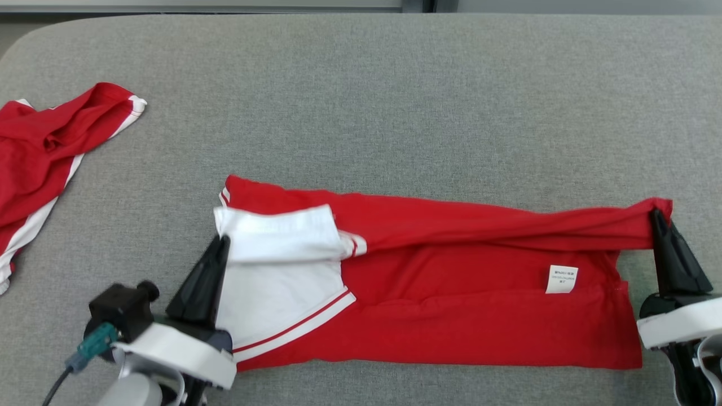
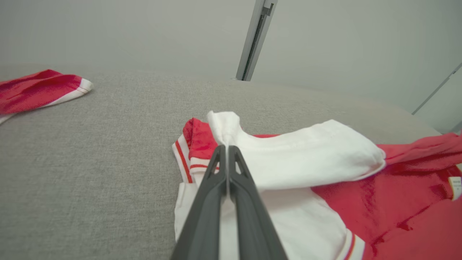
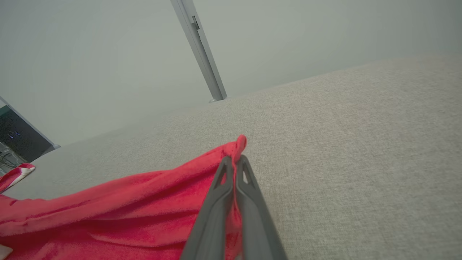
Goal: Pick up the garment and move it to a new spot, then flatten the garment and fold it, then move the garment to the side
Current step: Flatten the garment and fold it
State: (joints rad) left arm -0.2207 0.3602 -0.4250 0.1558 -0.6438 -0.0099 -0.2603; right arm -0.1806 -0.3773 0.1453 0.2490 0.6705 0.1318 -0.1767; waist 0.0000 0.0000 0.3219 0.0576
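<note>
Item: red jersey garment with white sleeve panels and red-and-white striped trim [image 1: 451, 299] — the piece I am working.
Location: on the flat grey woven-fabric table top [image 1: 395, 84], strung between my two sets of jaws, with its bulk lying on the near side of both fingertips.
Left gripper [image 1: 221, 241]: jaws pressed together on a white sleeve edge. In the left wrist view [image 2: 227, 148] a white tuft stands just past the tips.
Right gripper [image 1: 657, 217]: jaws pinched on the red end corner. In the right wrist view [image 3: 236, 159] a small red nub pokes out beyond the tips.
Step in hand: I judge this to be the fold. One long edge is lifted as a taut band running from one grip to the other, above the flat layer.
Next move: it calls for letting go of both pinched ends where they are.
Look of the cloth: lower layer mostly flat with a few soft creases, and the lifted edge rolled and rumpled. The white sleeve is doubled over itself just beside the left jaws.
Label: small white printed care tag [image 1: 562, 279], on the flat layer, nearer the right jaws than the left.
Also present: second crumpled red-and-white garment [image 1: 51, 146] — well apart, out beyond the left jaws.
</note>
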